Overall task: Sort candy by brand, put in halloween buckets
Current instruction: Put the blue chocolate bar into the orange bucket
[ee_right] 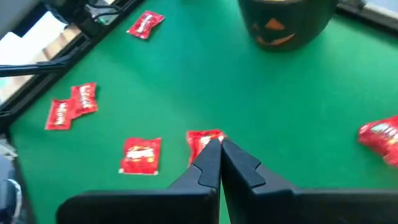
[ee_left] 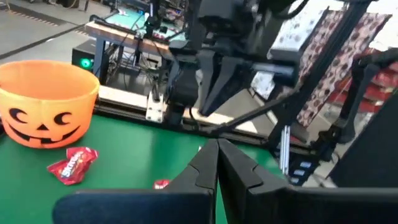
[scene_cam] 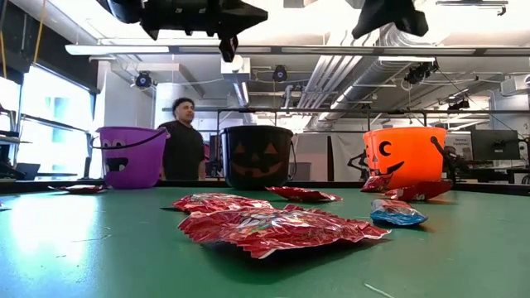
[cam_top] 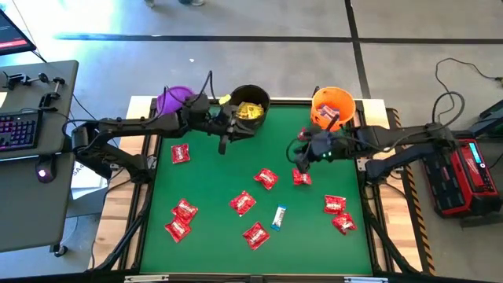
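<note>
Three buckets stand along the far edge: purple, black with yellow candy inside, and orange. Several red candy packets and one white-and-blue bar lie flat on the green table. My left gripper hangs shut and empty above the table just in front of the black bucket; its closed fingertips point toward the orange bucket. My right gripper hovers shut and empty in front of the orange bucket, above a red packet.
More red packets lie near the right edge and the near left. A person stands behind the table. A desk with a keyboard stands to the left, and a red case to the right.
</note>
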You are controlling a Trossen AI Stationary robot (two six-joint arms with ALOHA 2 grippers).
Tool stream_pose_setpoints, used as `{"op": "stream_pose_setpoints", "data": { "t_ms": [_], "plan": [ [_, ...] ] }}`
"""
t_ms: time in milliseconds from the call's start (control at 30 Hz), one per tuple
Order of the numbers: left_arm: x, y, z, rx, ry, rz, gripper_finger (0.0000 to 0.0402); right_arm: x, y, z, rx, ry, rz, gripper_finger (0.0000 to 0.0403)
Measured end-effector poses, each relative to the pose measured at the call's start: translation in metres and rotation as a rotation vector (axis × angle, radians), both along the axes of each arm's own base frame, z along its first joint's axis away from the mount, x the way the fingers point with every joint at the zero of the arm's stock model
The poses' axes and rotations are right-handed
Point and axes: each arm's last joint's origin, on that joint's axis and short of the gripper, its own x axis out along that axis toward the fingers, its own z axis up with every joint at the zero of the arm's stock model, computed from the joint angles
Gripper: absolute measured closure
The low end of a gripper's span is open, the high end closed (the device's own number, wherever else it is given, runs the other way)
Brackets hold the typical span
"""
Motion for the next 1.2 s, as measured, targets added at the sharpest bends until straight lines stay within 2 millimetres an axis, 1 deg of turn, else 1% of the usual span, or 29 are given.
{"op": "stream_pose_setpoints", "data": {
  "t_ms": [167,367,533,700,833,1000,1200],
  "plan": [
    [-0.001,-0.007,-0.016,0.003,0.046,0.014,0.0401,0.009,0.027,-0.012,0.079,0.007,-0.027,0.0403],
    [-0.003,-0.014,-0.027,0.004,0.070,-0.004,0.0401,0.031,0.057,-0.041,0.175,0.063,-0.083,0.0403],
    [-0.003,-0.020,-0.026,0.020,0.066,-0.035,0.0401,0.043,0.080,-0.061,0.276,0.078,-0.144,0.0403],
    [-0.004,-0.021,-0.025,0.052,0.059,-0.044,0.0401,0.045,0.096,-0.073,0.378,0.098,-0.221,0.0394],
    [-0.004,-0.020,-0.025,0.046,0.061,-0.039,0.0401,0.044,0.102,-0.083,0.433,0.161,-0.278,0.0367],
    [-0.004,-0.020,-0.026,0.049,0.066,-0.040,0.0401,0.048,0.107,-0.096,0.515,0.264,-0.291,0.0313],
    [-0.004,-0.020,-0.026,0.052,0.067,-0.033,0.0401,0.047,0.109,-0.102,0.575,0.335,-0.318,0.0253]
  ]
}}
